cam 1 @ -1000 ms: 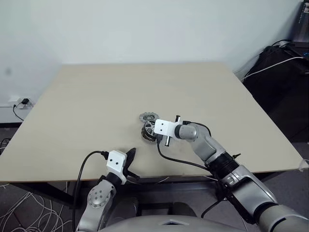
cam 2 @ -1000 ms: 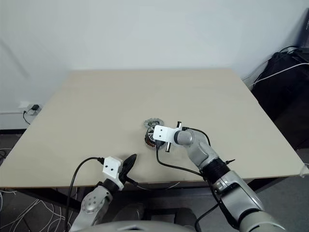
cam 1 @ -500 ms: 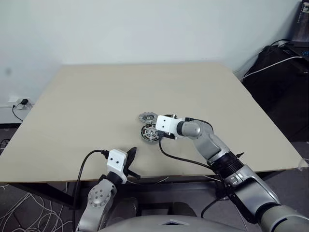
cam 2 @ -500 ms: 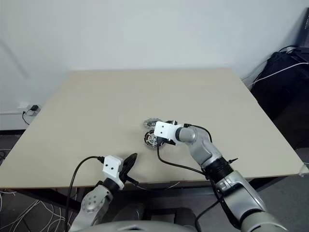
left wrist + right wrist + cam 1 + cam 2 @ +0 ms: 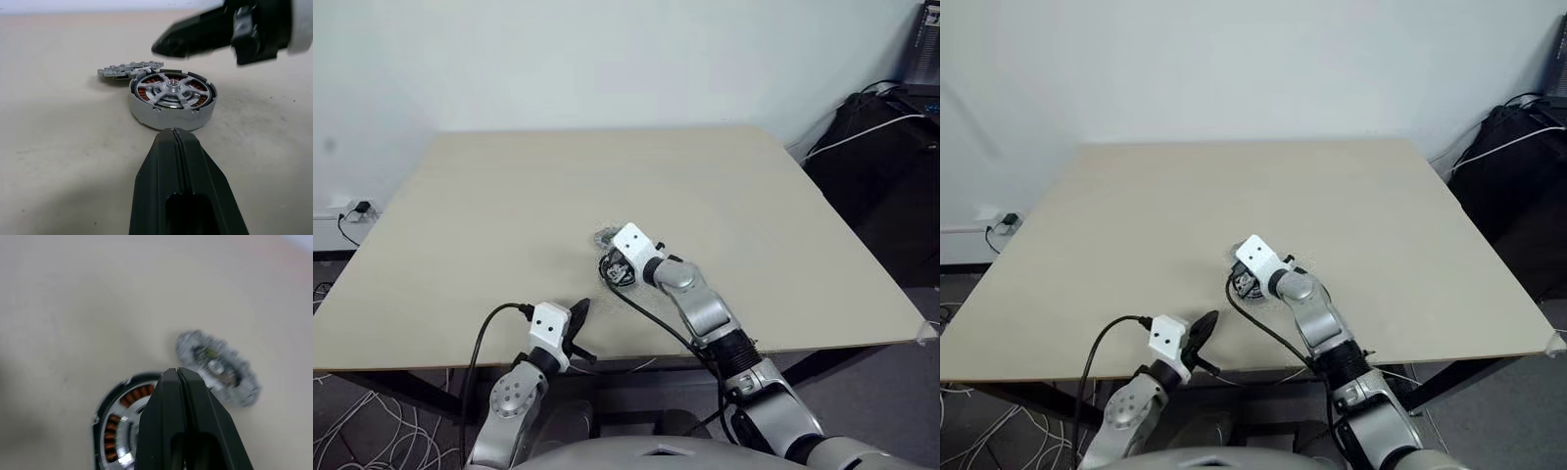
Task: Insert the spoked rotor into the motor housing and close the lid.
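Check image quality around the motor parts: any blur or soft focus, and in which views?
Right wrist view: the lid is smeared and soft, and the motor housing is partly hidden behind the shut right claw. Left wrist view: the spoked rotor is sharp, and the left claw is close and dark.

Both eye views look forward and down from the head over the whole counter [image 5: 489, 206]. The left wrist view sits low and close, facing the motor housing [image 5: 171, 100] and the lid [image 5: 128, 71]. The right wrist view looks down on both from close above.
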Robot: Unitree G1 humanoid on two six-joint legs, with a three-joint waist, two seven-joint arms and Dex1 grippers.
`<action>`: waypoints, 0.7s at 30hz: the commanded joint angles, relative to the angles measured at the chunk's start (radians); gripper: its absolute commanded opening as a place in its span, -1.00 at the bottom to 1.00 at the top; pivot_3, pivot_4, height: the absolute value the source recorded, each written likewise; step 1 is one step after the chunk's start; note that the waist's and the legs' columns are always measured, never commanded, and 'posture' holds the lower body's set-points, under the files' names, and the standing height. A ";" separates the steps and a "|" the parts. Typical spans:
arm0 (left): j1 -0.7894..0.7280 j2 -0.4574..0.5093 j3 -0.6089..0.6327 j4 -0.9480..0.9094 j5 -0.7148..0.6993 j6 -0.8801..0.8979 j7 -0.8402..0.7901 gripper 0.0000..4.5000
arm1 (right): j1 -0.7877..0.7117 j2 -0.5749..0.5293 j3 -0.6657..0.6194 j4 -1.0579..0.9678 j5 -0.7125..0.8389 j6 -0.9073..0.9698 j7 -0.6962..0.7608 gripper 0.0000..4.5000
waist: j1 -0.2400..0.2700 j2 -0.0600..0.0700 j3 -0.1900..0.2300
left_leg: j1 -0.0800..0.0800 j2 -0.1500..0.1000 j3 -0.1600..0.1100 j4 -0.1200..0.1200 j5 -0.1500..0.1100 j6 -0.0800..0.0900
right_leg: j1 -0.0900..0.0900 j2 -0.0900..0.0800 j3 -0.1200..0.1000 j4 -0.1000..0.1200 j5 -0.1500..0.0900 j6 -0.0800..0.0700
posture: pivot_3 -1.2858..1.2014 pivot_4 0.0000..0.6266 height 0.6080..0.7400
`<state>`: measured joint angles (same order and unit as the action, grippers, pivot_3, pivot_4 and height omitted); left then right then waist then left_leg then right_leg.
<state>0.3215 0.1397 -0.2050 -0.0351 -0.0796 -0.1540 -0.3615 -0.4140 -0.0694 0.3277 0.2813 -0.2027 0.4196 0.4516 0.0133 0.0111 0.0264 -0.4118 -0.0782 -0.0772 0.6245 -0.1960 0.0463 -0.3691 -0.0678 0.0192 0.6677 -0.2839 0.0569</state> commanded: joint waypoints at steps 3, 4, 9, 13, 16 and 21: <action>0.002 -0.004 0.005 0.006 0.001 -0.050 0.003 -1.00 | 0.006 -0.048 0.048 0.019 -0.024 -0.016 0.024 -0.99 | -0.001 0.002 -0.001 | 0.000 0.000 0.000 0.000 0.000 0.000 | 0.000 0.000 0.000 0.000 0.000 0.000 | 0.03 -1.00 1.00; 0.003 -0.005 0.005 0.008 0.002 -0.053 0.003 -1.00 | 0.007 -0.058 0.053 0.010 -0.022 -0.015 0.035 -0.99 | -0.001 0.003 -0.002 | 0.000 0.000 0.000 -0.001 0.000 0.000 | 0.000 0.000 0.001 0.000 0.000 0.000 | 0.03 -1.00 1.00; -0.002 -0.006 0.002 0.021 0.001 -0.062 0.002 -1.00 | -0.012 -0.123 0.068 -0.102 0.000 -0.053 0.130 -0.99 | 0.000 0.004 -0.003 | 0.000 0.000 0.000 -0.001 0.000 0.000 | 0.000 0.000 0.000 0.000 0.000 0.000 | 0.03 -1.00 1.00; -0.008 -0.009 -0.004 0.018 0.003 -0.056 0.001 -1.00 | -0.050 -0.234 0.114 -0.206 -0.006 -0.099 0.277 -0.99 | -0.001 0.004 -0.003 | 0.000 0.000 0.000 0.000 0.000 0.000 | 0.000 0.000 0.000 0.000 0.000 0.000 | 0.03 -1.00 1.00; -0.014 -0.013 -0.010 0.013 0.005 -0.048 0.002 -1.00 | -0.092 -0.316 0.161 -0.224 -0.029 -0.120 0.372 -0.82 | 0.000 0.004 -0.003 | 0.000 0.000 0.000 0.000 0.000 0.000 | 0.000 0.000 0.000 -0.001 0.000 0.000 | 0.03 -1.00 1.00; -0.010 -0.021 -0.018 -0.026 0.009 -0.020 0.010 -1.00 | -0.144 -0.375 0.223 -0.202 -0.074 -0.135 0.461 -0.15 | 0.001 0.003 -0.003 | 0.000 0.000 0.000 0.000 0.000 0.000 | 0.000 -0.001 0.000 -0.001 0.000 0.000 | 0.03 -1.00 1.00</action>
<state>0.3213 0.1216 -0.2164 -0.0067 -0.0772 -0.1761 -0.3550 -0.5216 -0.4404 0.5451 0.0981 -0.2602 0.3055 0.8917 0.0141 0.0142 0.0237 -0.4122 -0.0779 -0.0775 0.6244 -0.1959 0.0463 -0.3692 -0.0686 0.0190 0.6666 -0.2843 0.0567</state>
